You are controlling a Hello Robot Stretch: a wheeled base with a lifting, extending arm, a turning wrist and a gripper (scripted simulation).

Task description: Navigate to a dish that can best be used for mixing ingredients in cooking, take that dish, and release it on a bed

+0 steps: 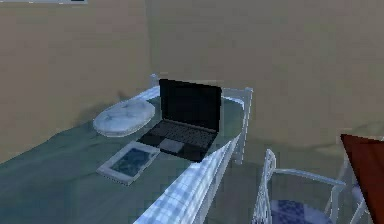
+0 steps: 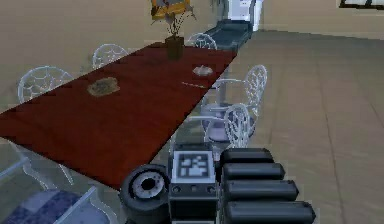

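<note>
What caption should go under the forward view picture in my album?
An open laptop, a white pillow and a tablet lie on a bed beside a white chair.

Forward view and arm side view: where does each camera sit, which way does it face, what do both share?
Forward view: on the robot, facing ahead and down at a bed with a laptop.
Arm side view: on the robot's body, facing sideways at a red-brown table; the arm at the bottom edge.
Shared: that table, at the forward view's right edge.
</note>
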